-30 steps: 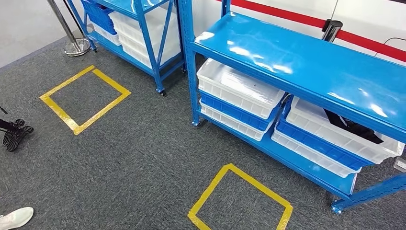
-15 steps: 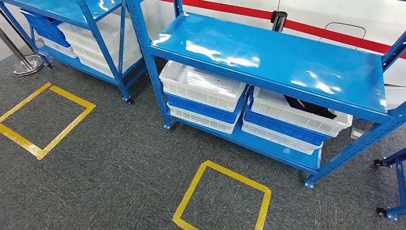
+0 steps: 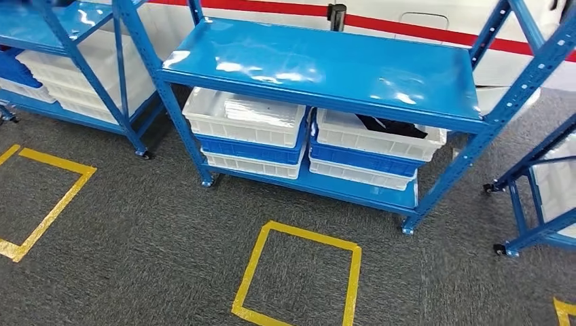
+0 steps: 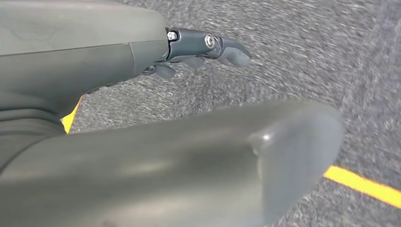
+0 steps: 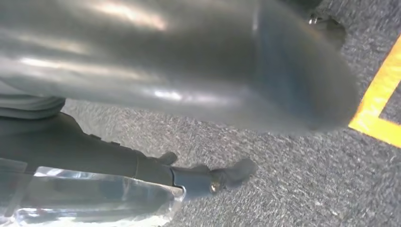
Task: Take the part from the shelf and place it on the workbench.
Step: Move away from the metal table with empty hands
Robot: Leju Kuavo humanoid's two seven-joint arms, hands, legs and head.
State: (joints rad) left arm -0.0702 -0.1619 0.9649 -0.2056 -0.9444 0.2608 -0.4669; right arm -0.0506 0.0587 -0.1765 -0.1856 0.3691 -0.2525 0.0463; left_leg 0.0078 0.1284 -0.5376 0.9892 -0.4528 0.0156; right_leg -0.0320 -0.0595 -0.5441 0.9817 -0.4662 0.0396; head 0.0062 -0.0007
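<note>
Blue shelf (image 3: 319, 64) dead ahead in head view; dark part (image 3: 390, 125) lying in upper white bin (image 3: 377, 139) on lower tier, right stack. Step judged: approach, nothing picked. Next: square up at yellow floor square (image 3: 299, 275), reach under top deck. Wrist views add hanging left hand (image 4: 142, 109) and right hand (image 5: 156, 132), fingers extended over carpet (image 4: 302, 52), holding nothing.

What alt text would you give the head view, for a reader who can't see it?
A blue shelf rack stands on grey carpet; its lower shelf holds stacked white and blue bins, and the right top bin contains a dark part. A yellow tape square marks the floor in front.
</note>
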